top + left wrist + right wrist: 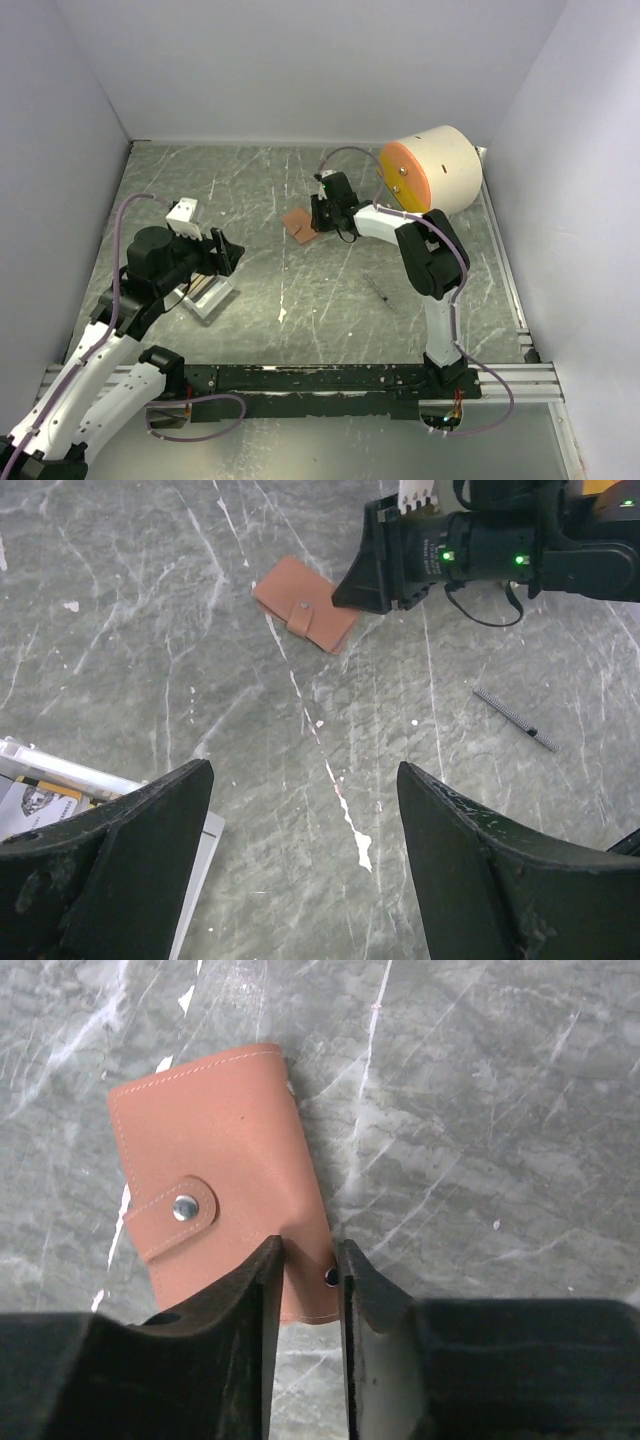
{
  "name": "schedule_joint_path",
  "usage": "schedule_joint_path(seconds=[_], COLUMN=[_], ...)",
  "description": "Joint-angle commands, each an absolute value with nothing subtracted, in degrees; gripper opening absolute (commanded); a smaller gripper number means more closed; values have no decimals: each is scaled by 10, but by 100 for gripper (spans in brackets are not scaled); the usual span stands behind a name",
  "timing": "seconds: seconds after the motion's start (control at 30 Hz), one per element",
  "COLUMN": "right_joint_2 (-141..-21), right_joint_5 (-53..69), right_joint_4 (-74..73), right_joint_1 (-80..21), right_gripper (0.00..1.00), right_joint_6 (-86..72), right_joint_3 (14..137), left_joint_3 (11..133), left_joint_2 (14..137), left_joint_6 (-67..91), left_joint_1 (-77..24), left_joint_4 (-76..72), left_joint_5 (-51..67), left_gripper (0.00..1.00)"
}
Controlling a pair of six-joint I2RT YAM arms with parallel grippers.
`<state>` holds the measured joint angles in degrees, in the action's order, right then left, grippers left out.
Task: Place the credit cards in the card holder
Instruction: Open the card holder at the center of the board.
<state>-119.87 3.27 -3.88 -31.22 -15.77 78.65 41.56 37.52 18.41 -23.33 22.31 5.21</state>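
The salmon card holder (299,224) lies folded and snapped shut on the marble table, left of my right gripper (318,222). In the right wrist view the right gripper (308,1250) has its jaws drawn narrow around the near right corner of the card holder (215,1180), pinching it beside a small stud. My left gripper (305,780) hangs wide open over bare table, holding nothing. Credit cards (40,800) lie in a white tray (60,770) just left of its left finger. From the left wrist the card holder (305,617) appears far ahead.
A big cream cylinder with an orange face (432,170) stands at the back right, behind the right arm. A thin dark rod (515,720) lies on the table right of centre. White walls enclose the table on three sides.
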Motion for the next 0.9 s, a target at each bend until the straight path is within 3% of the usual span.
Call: schedule_joint_path(seconds=[0.0,0.23,0.43,0.87], right_joint_2=[-1179,-1095,-993,-798], right_joint_5=[48,48,35,105], right_joint_4=[-49,-49,-31,25], right_joint_1=[-311,-312,-315,-356], right_gripper=[20,9,6,6], right_joint_6=[-164,-208,-275,-389], right_joint_3=[732,648,531,386], left_joint_3=[421,424,458,466], left_joint_2=[389,428,529,672], left_joint_6=[185,221,254,302], left_joint_1=[-227,-228,-229,-273], left_joint_4=[214,212,240,179], left_joint_5=[61,72,155,253], left_gripper=[84,65,58,60])
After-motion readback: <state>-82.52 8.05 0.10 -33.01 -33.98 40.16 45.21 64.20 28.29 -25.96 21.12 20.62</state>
